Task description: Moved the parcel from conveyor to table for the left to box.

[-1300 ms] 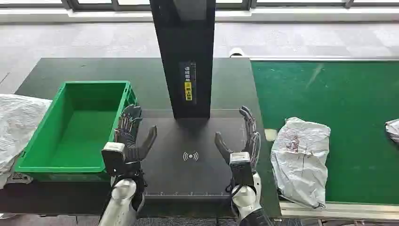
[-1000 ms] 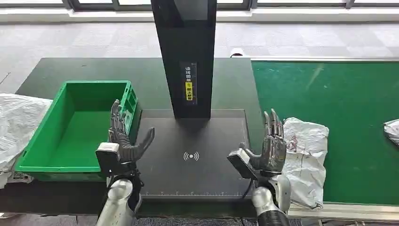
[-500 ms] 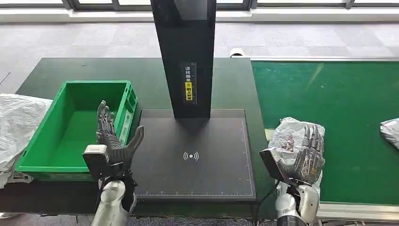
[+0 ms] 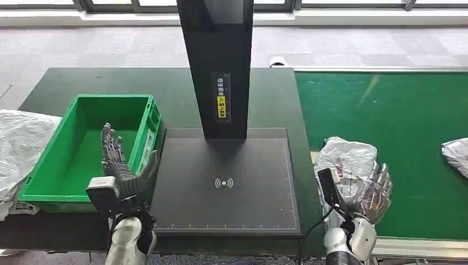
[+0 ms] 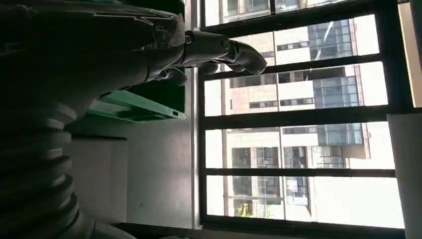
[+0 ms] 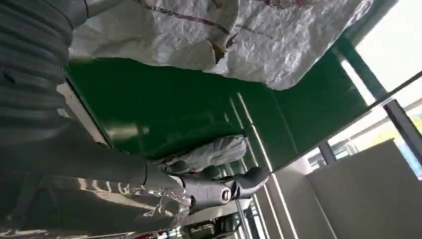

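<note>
Fingers spread, the right robot hand (image 4: pixel 371 193) hovers over the parcel (image 4: pixel 345 160), holding nothing; left robot hand (image 4: pixel 118 171) likewise open.

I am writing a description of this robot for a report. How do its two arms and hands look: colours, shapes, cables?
Both arms are silver and rounded near the wrist. The left hand has dark grey, jointed fingers and a thick grey thumb, with a black boxy unit at the wrist bearing a light label. The right hand looks the same, with a flat black unit beside it and a thin black cable hanging down. Grey ribbed covers show in both wrist views.
</note>
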`<action>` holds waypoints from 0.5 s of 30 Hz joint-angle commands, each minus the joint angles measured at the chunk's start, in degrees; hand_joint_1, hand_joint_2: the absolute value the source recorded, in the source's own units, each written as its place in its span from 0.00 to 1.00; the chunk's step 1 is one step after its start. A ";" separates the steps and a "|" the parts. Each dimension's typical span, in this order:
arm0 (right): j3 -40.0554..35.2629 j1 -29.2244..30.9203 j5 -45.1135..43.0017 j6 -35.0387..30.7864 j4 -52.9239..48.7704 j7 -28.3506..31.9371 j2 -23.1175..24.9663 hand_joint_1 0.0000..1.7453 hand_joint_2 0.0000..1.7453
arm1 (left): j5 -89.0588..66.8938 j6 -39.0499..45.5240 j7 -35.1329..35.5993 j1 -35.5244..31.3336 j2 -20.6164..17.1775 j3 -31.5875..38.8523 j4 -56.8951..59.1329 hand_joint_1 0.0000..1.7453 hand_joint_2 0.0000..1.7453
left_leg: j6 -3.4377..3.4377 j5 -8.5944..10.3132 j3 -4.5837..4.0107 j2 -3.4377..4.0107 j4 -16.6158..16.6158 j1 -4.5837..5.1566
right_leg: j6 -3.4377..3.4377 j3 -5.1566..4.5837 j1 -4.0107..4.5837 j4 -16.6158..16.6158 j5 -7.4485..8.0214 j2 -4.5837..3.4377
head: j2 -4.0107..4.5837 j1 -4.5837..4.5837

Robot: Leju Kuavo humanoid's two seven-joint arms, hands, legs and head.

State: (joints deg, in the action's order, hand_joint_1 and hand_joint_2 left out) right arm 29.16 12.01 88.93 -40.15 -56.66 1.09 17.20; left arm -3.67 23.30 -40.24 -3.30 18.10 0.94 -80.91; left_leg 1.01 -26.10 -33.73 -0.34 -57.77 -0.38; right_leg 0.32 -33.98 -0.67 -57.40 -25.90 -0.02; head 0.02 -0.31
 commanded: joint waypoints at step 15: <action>-4.77 7.52 0.46 2.63 30.31 -18.82 -9.69 0.01 1.00 | -0.60 0.66 0.24 2.92 1.90 -0.20 1.19 0.00 1.00 | -0.03 -0.02 0.20 0.02 0.09 -0.01 | 0.00 0.21 0.03 0.13 0.00 0.00 | -0.02 0.00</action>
State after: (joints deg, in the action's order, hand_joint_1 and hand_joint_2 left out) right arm 25.42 17.11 89.68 -39.34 -37.37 -16.05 11.13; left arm -4.13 23.54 -40.24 -2.80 18.05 0.94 -81.35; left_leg 1.01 -26.10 -33.71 -0.34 -57.77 -0.38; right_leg 0.32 -33.97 -0.66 -57.39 -25.90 -0.01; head 0.00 -0.31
